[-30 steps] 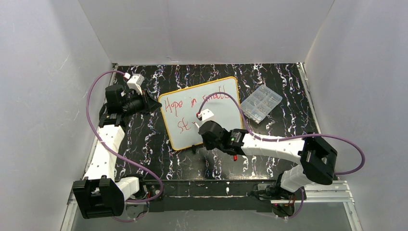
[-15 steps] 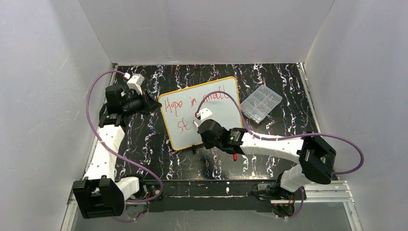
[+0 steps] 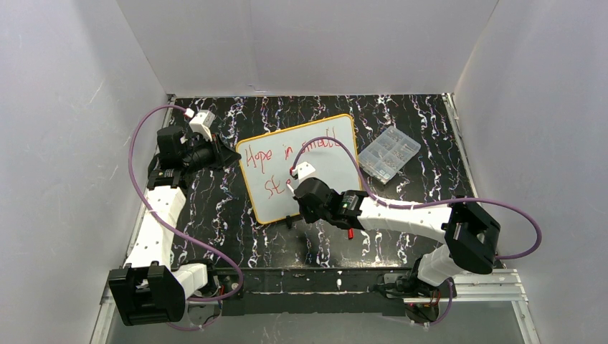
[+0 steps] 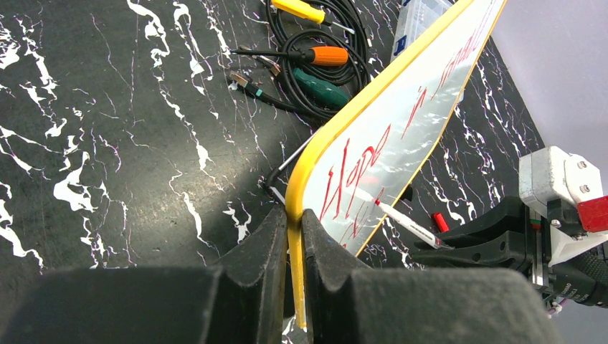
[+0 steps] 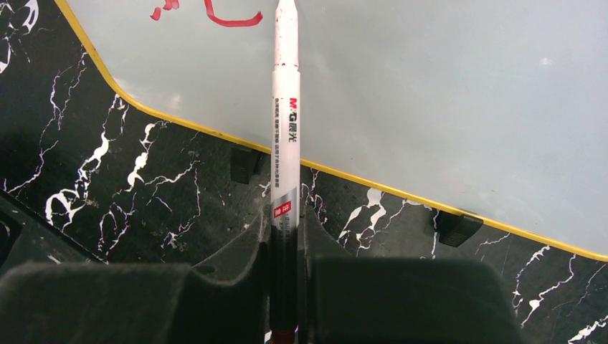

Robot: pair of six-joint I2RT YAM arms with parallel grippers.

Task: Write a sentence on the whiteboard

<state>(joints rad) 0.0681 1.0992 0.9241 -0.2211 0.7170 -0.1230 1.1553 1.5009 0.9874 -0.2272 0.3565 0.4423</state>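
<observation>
The whiteboard (image 3: 326, 168) lies on the black marbled table, white with a yellow rim. The sentence (image 3: 287, 152) reads "Hope in small" in red on the top line, with "St" begun below it. My left gripper (image 3: 231, 156) is shut on the board's left rim, which shows between the fingers in the left wrist view (image 4: 294, 215). My right gripper (image 3: 297, 193) is shut on a white red-ink marker (image 5: 285, 107). The marker tip touches the board beside a red stroke (image 5: 231, 19) of the second line. The left wrist view also shows the marker (image 4: 405, 222) on the board (image 4: 409, 115).
A clear plastic parts box (image 3: 388, 153) lies right of the board. A red marker cap (image 3: 350, 233) lies under my right arm. Screwdrivers and black cables (image 4: 315, 54) lie behind the board. Black feet (image 5: 457, 228) prop the board. White walls enclose the table.
My right gripper and the marker have shifted slightly left and away along the second line. The left arm and the board have not moved.
</observation>
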